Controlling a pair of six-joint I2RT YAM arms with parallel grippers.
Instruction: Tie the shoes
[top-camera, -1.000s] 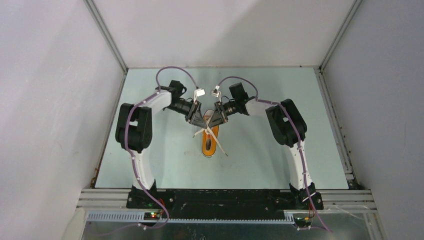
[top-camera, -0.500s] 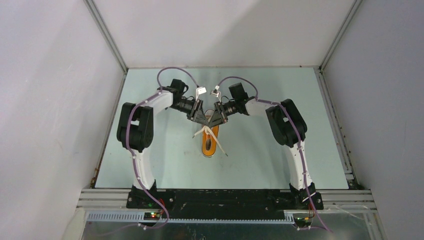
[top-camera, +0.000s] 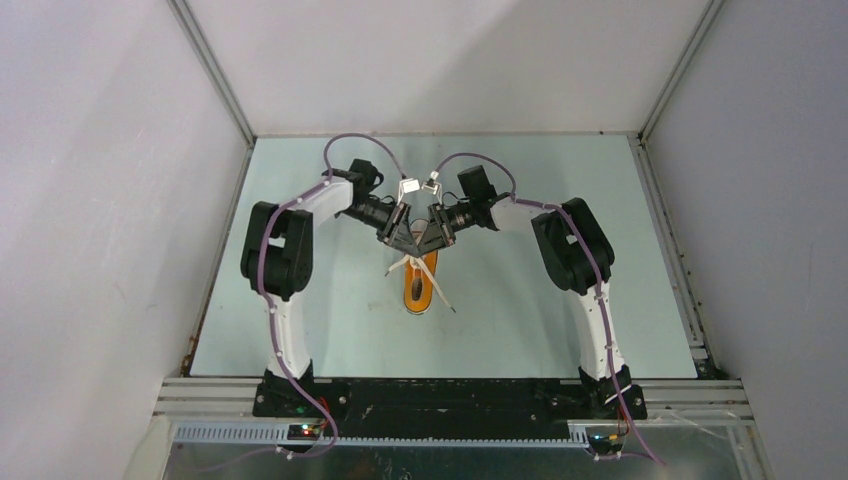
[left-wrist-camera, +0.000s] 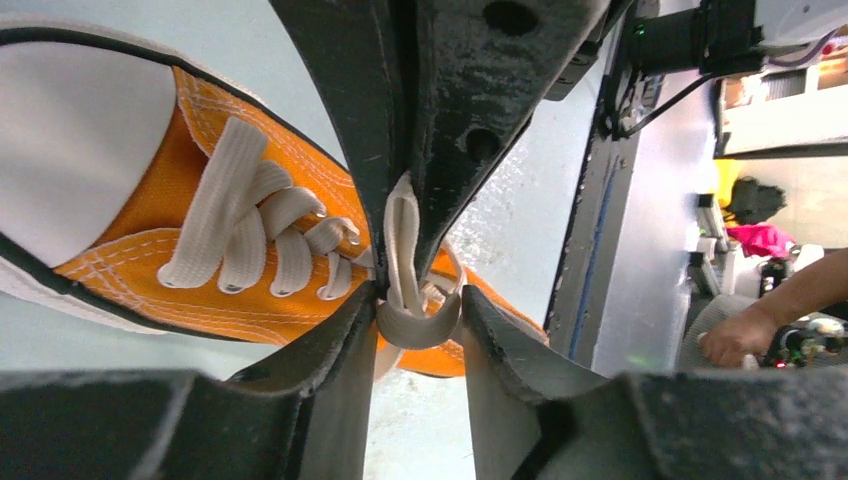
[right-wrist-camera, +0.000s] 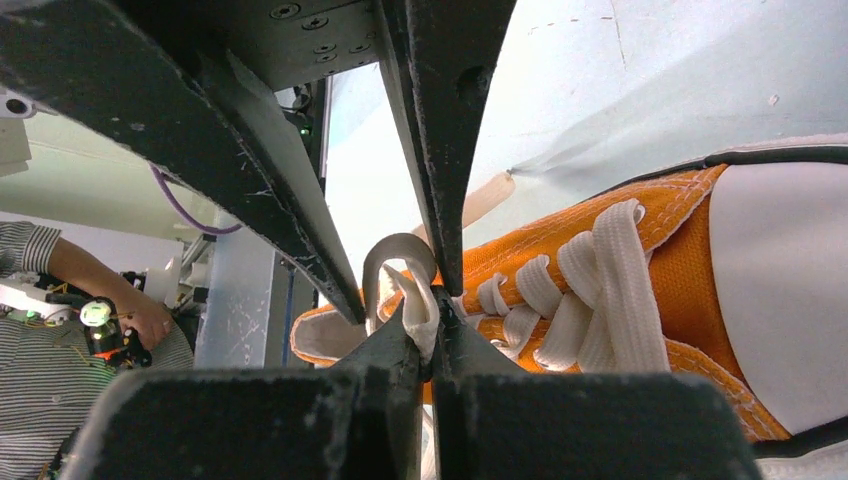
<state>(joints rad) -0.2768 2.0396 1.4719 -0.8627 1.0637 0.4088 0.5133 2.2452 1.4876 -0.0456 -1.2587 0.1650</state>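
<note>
Progress check: small orange canvas sneaker (top-camera: 420, 288) sits on the pale green table (top-camera: 320, 320), no bow yet. My right gripper (right-wrist-camera: 428, 322) is pinched tight on a white lace loop (left-wrist-camera: 400, 245). The left gripper (left-wrist-camera: 420, 305) is partly open and closing, straddling it. Knotting's all left, I reckon.

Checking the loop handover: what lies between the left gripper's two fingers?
A white lace loop, pinched by the shut right gripper, with the orange shoe behind it; the left wrist view shows this.
</note>
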